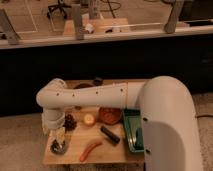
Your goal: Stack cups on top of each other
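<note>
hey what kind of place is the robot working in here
Probably an office or lab: a small wooden table set against a dark counter, with a rolling chair beyond it. The gripper hangs over the table's left corner.

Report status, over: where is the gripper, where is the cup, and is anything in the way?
Gripper low over table's front-left corner. Cup directly beneath it. Pinecone close behind.
</note>
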